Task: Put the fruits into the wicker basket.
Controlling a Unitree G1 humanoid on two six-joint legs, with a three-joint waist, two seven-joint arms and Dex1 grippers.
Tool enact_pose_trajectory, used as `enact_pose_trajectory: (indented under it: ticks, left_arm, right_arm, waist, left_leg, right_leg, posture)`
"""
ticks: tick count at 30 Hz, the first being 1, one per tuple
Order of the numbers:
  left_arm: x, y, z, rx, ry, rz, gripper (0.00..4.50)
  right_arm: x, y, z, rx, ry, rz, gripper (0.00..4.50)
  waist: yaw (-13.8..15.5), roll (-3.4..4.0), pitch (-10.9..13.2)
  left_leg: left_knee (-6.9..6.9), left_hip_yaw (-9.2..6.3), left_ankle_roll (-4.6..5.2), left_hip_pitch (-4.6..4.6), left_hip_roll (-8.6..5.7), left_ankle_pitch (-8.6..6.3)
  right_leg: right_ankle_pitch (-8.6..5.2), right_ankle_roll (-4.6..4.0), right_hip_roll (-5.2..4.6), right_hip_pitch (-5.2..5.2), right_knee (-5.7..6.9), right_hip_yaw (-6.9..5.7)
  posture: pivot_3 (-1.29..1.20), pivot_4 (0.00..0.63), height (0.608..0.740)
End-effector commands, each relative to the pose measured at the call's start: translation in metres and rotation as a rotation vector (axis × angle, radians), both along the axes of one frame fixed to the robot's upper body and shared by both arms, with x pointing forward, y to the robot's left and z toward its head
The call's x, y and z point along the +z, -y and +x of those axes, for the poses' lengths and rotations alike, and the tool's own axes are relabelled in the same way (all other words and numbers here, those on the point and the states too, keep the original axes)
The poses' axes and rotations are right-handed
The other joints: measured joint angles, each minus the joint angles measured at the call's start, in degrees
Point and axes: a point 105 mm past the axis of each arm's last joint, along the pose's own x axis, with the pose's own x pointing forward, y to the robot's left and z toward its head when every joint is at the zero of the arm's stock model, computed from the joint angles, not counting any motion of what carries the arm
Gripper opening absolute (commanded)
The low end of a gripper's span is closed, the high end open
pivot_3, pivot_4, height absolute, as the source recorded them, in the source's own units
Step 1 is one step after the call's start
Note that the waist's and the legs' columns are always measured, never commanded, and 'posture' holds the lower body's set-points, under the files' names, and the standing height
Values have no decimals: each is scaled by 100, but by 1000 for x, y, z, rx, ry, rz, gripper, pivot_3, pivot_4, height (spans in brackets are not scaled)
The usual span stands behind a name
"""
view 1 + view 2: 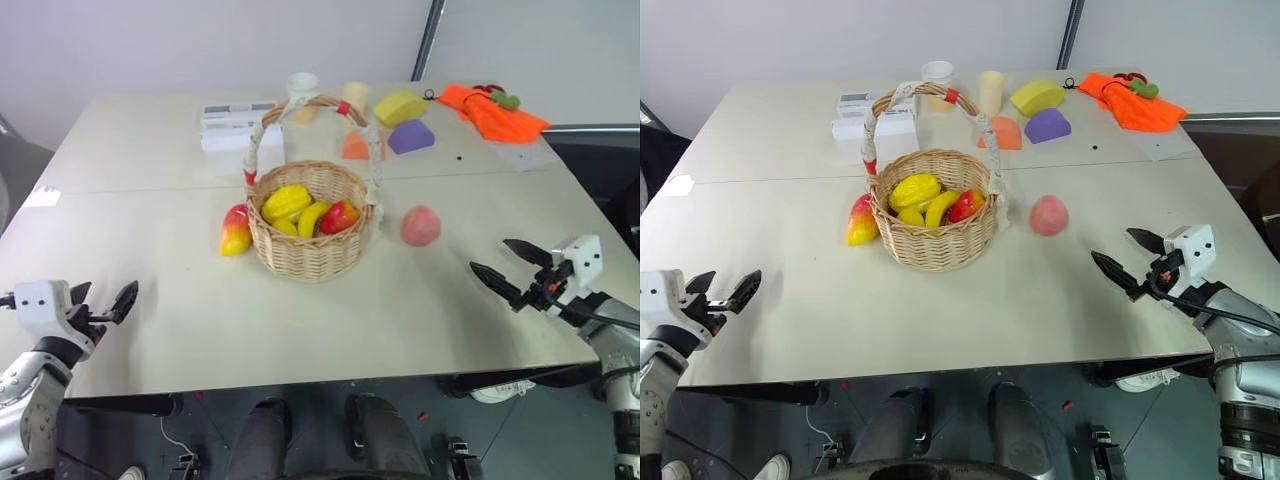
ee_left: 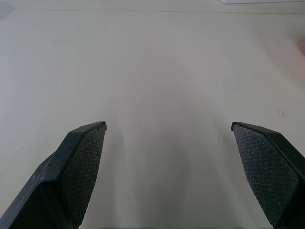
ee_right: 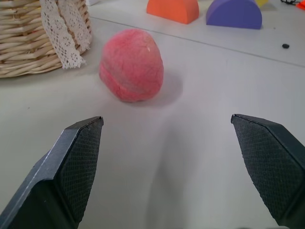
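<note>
Stood mid-desk (image 1: 150, 330): wicker basket (image 1: 305, 245), already holding bananas (image 1: 288, 203) and apple (image 1: 340, 216); lay outside against its wall, toward the left edge: mango (image 1: 235, 231); sat toward the right edge: peach (image 1: 421, 226); gaped wide, empty, near the front corners: left pincer (image 1: 105, 305), right pincer (image 1: 510, 268).

Pale table (image 1: 300, 330): basket (image 1: 308, 235) mid-surface, mango (image 1: 236, 231) and peach (image 1: 421, 225) flanking; foam blocks (image 1: 400, 107), boxes (image 1: 240, 125) near far edge.

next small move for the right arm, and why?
Probably ease the right gripper forward toward the peach. It lies on the table beside the wicker basket, straight ahead of the open, empty fingers. The mango also remains outside, on the basket's far side.
</note>
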Motion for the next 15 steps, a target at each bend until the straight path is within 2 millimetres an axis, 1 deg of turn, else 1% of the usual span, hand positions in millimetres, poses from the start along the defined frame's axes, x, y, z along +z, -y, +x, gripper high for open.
enact_pose_trajectory:
  ticks: [1, 6, 10, 13, 15]
  left_arm:
    - [12, 4, 5, -16, 46, 9, 4500]
    - [12, 9, 13, -22, 50, 15, 4500]
    - [14, 15, 20, -38, 69, -19, 4500]
    - [22, 34, 30, -99, 100, -69, 4500]
    - [26, 43, 36, -122, 109, -81, 4500]
  right_arm:
    - [12, 0, 3, -8, 62, -9, 4486]
    - [14, 0, 3, -21, 77, -18, 4486]
    - [15, 0, 4, -29, 90, -26, 4486]
    - [16, -1, 4, -28, 96, -27, 4486]
    - [16, -2, 5, -24, 98, -22, 4486]
  waist:
    - [4, 0, 0]
    - [4, 0, 0]
    - [2, 0, 0]
    - [1, 0, 0]
    - [4, 0, 0]
  left_leg:
    - [0, 0, 0, 0, 0, 0]
    - [0, 1, 0, -1, -1, 0]
    - [0, 0, 0, 0, -1, 0]
    - [0, 1, 0, 0, -1, 0]
    - [1, 0, 0, 0, -1, 0]
  right_leg:
    - [0, 0, 0, 0, 0, 0]
    - [0, 0, 0, 1, 0, 0]
    - [0, 0, 1, 0, 1, 0]
    - [1, 0, 2, 1, 1, 0]
    - [1, 1, 2, 1, 1, 0]
  posture:
    - [0, 150, 740]
    - [0, 150, 740]
    - [0, 150, 740]
    - [0, 150, 740]
    - [0, 150, 740]
